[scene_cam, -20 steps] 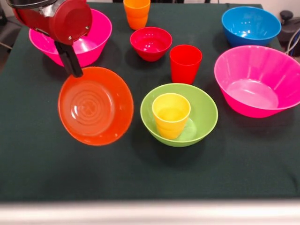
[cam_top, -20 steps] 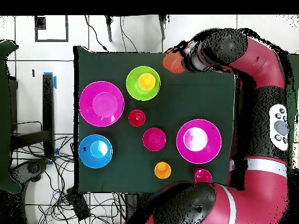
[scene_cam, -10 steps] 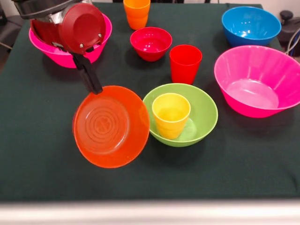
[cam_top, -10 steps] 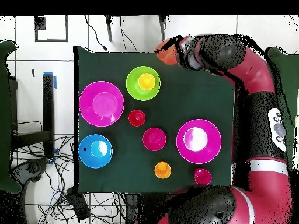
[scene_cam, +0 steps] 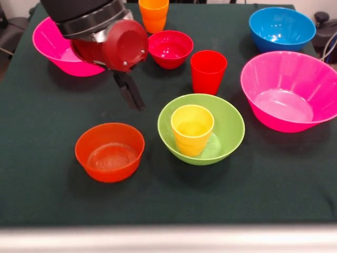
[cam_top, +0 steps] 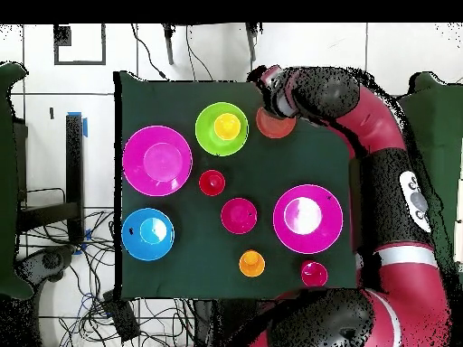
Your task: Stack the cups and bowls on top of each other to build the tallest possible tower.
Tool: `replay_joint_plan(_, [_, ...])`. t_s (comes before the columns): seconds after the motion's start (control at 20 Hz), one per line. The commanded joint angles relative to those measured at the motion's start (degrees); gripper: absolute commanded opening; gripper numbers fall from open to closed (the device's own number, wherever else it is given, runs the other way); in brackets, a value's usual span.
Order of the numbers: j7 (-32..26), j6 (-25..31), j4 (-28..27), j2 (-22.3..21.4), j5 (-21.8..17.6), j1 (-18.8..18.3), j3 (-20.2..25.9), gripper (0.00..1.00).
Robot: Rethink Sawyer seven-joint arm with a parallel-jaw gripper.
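Sitting upright on the dark green table [scene_cam: 47, 174], the orange bowl [scene_cam: 109, 152] rests open side up just beside the lime-green bowl [scene_cam: 201, 129], apart from it by a narrow strip of cloth. The yellow cup [scene_cam: 192, 129] stands upright inside the lime-green bowl. Above the orange bowl hangs the gripper [scene_cam: 131, 94]; only a dark finger shows below the red wrist housing, clear of the bowl's rim and holding nothing, though whether the fingers are spread or together cannot be told. Behind the lime-green bowl stands the red cup [scene_cam: 208, 71], with the crimson bowl [scene_cam: 169, 48] and the orange cup [scene_cam: 154, 15] farther back. One hot-pink bowl [scene_cam: 52, 47] lies partly hidden behind the arm; the other hot-pink bowl [scene_cam: 288, 90] sits at the right, with the blue bowl [scene_cam: 282, 28] behind it.

From overhead, the orange bowl [cam_top: 275, 124] lies next to the lime-green bowl [cam_top: 222, 128], which holds the yellow cup [cam_top: 226, 126], near the table's [cam_top: 172, 262] top edge. The arm's end covers part of the orange bowl, and the gripper itself cannot be made out here. The blue bowl [cam_top: 148, 233] and a hot-pink bowl [cam_top: 157, 161] lie at the left, the other hot-pink bowl [cam_top: 307, 218] at the right, the crimson bowl [cam_top: 239, 215] between them.
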Motion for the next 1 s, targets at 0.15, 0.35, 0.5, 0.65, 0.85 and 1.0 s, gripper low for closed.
replay_joint_plan(0.15, [3.14, 1.72, 6.33, -2.28, -4.0, 6.13, -3.97, 0.0])
replay_joint_plan(0.35, [3.05, 1.57, 6.84, -2.88, -4.57, 7.36, -6.0, 0.0])
replay_joint_plan(0.5, [1.69, 4.04, 3.05, -2.21, -7.63, 9.06, -9.66, 0.0])
replay_joint_plan(0.65, [-0.21, 9.05, -3.39, -0.46, -13.08, 11.33, -15.1, 0.0])
replay_joint_plan(0.85, [-3.02, 11.75, -7.49, 0.32, -19.55, 13.92, -20.0, 1.0])
replay_joint_plan(1.0, [-4.57, 13.59, -8.74, 0.33, -22.18, 14.49, -21.48, 1.0])
